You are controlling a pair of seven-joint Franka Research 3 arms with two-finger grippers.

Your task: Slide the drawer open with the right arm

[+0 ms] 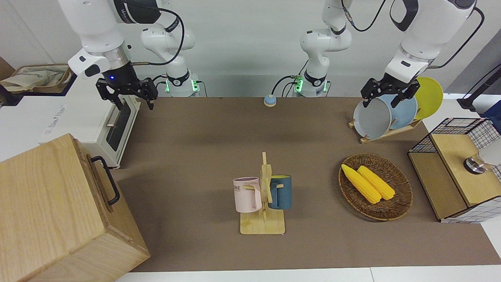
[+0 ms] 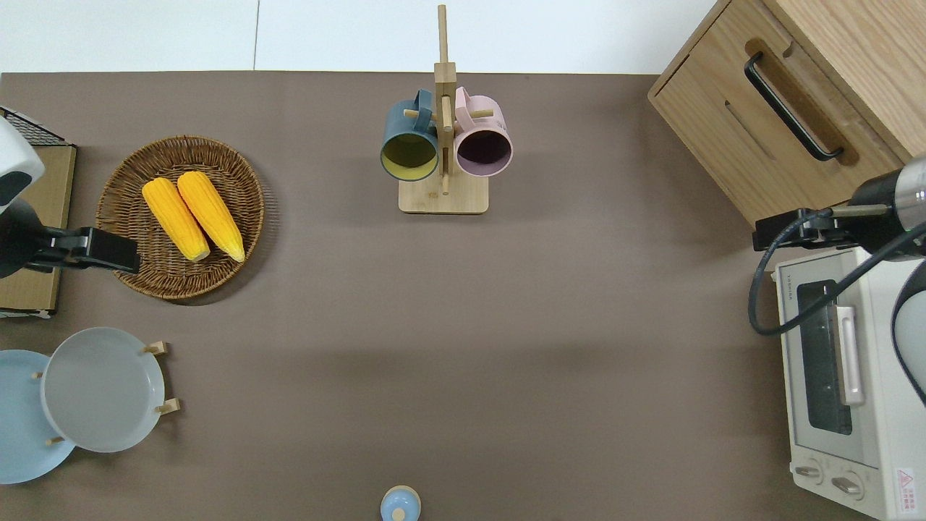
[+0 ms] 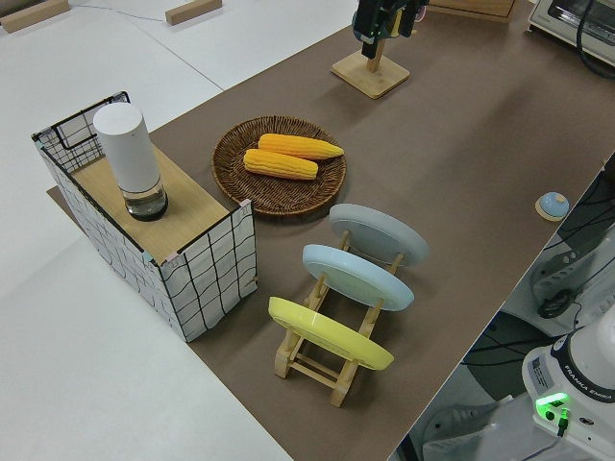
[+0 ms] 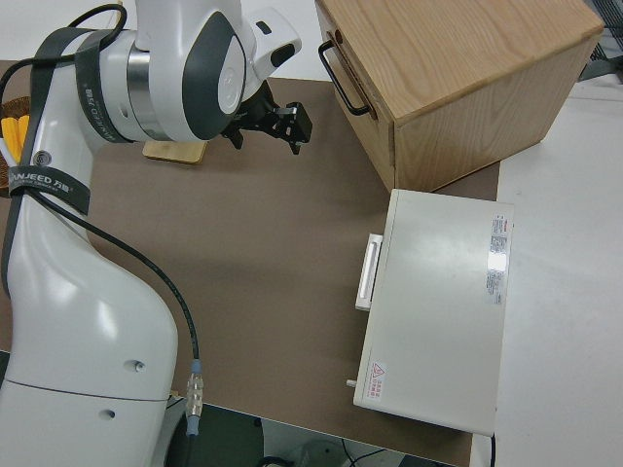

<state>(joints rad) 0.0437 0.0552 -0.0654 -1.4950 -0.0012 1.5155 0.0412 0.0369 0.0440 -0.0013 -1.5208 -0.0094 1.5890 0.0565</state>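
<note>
Brown matting covers the desk [image 2: 550, 304], with white surface showing along the edge farthest from the robots. At the right arm's end stands a big pale wood cabinet [image 1: 47, 211], and the drawer [image 2: 767, 137] in its front sits flush and closed, its black loop handle [image 2: 792, 106] untouched. Just beside the cabinet, nearer to the robots, is a white toaster oven [image 2: 846, 376]. The right arm [image 1: 94, 35] holds its gripper [image 1: 131, 98] in the air over the gap where the cabinet's corner meets the toaster oven, clear of the handle; its jaws stand released, fingers spread, grasping nothing. The left arm is parked, and its jaws also stand apart around nothing. Mid-desk, a wooden mug tree [image 2: 443, 137] carries a blue mug [image 2: 409, 141] and a pink mug [image 2: 483, 141]. Toward the left arm's end lies a wicker basket [image 2: 130, 268] with two corn cobs [image 2: 192, 217], and nearer to the robots a rack of plates [image 1: 385, 113].
</note>
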